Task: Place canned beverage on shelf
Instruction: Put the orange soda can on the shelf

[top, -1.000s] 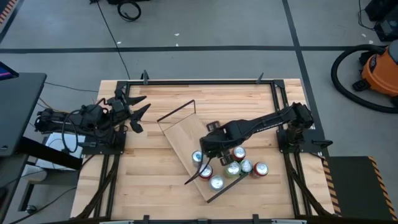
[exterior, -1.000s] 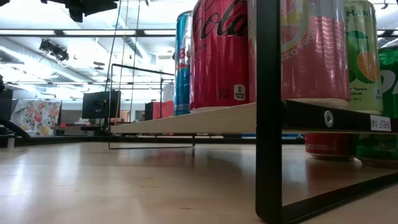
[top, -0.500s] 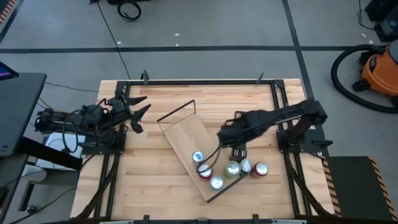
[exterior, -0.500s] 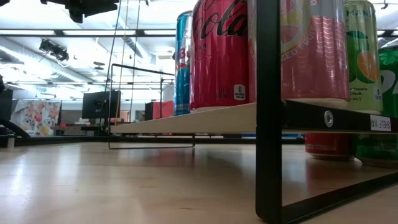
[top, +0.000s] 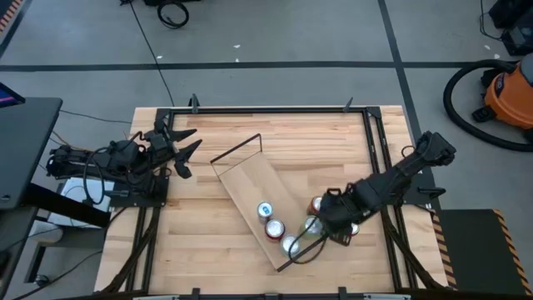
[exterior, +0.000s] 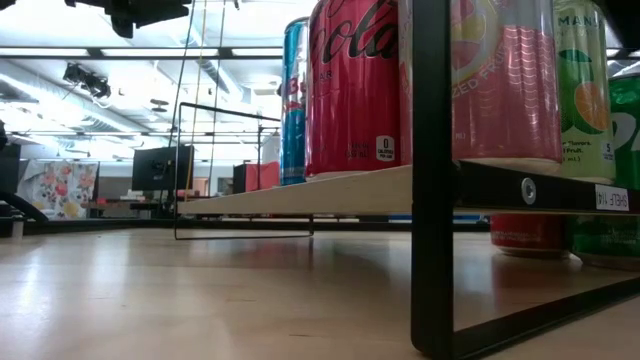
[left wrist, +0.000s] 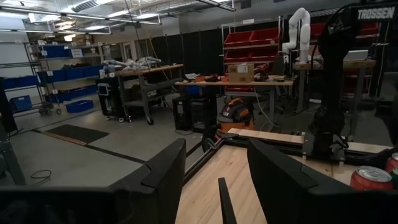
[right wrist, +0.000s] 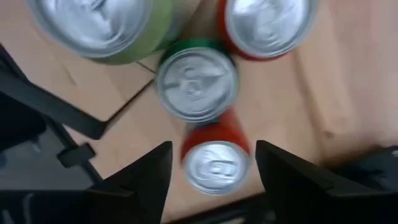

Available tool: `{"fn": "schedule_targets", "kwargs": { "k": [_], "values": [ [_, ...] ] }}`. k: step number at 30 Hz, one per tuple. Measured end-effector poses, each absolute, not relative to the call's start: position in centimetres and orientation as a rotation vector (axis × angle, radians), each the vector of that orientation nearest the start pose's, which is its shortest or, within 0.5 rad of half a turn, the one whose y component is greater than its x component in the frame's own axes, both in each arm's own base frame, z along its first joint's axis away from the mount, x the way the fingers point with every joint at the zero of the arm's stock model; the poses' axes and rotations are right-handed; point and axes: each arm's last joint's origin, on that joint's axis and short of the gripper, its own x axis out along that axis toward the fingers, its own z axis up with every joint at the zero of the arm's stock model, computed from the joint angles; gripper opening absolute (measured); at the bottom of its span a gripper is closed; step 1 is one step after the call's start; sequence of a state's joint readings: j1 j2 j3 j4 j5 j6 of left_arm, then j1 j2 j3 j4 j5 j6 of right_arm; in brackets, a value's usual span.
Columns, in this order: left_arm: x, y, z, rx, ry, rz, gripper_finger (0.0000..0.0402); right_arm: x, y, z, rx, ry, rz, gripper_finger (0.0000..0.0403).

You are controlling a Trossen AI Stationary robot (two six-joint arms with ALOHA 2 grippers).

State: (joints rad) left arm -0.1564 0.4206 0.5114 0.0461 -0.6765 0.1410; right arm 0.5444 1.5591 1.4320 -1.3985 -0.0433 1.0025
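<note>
The shelf [top: 250, 190], a light-wood board on a dark wire frame, lies slantwise on the table. Four cans stand on it: a blue one [top: 265, 210], a red one [top: 273, 227], a pink one [top: 289, 244] and a light-green one. They also show in the low view [exterior: 355, 85]. Several loose cans stand on the table right of the shelf [top: 316, 204]. My right gripper [top: 334, 222] is open above them, pointing down. Its fingers stand on either side of a red can's top [right wrist: 214, 167] without touching it. My left gripper [top: 181, 148] waits open at the table's left edge.
In the right wrist view, a green can [right wrist: 197, 81] and another red can [right wrist: 270, 22] stand close beside the red one. A light-green can [right wrist: 99, 25] stands by the shelf's dark frame [right wrist: 56, 106]. There is bare tabletop at the left and far side [top: 208, 242].
My right gripper has drawn away from the cans on the shelf. It went first toward the table's right edge, then toward the near edge, and now hangs over the loose cans. The cans on the shelf have stayed where they were.
</note>
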Motion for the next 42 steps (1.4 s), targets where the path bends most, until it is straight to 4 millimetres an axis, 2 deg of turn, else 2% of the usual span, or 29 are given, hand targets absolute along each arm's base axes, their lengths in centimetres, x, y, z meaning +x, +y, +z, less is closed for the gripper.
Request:
{"fn": "schedule_targets", "kwargs": {
  "k": [11,18,26,32,38,42],
  "values": [
    [10.9,0.1,30.6,0.082,-0.090,0.527,0.0183,21.5,16.5,27.5,0.430,1.545,-0.416,0.0352],
    [10.9,0.1,30.6,0.090,-0.090,0.528,0.0183,20.8,16.3,25.5,0.433,1.576,-0.505,0.0385],
    [10.9,0.1,30.6,0.107,-0.085,0.529,0.0183,20.4,16.1,22.6,0.441,1.609,-0.500,0.0381],
    [10.9,0.1,30.6,0.107,-0.085,0.529,0.0183,19.9,16.0,20.6,0.443,1.654,-0.436,0.0353],
    [10.9,0.1,30.6,0.107,-0.085,0.529,0.0183,19.8,16.0,20.5,0.414,1.665,-0.402,0.0309],
    [10.9,0.1,30.6,0.107,-0.085,0.529,0.0183,19.7,15.8,20.9,0.417,1.663,-0.398,0.0305]
  ]
}}
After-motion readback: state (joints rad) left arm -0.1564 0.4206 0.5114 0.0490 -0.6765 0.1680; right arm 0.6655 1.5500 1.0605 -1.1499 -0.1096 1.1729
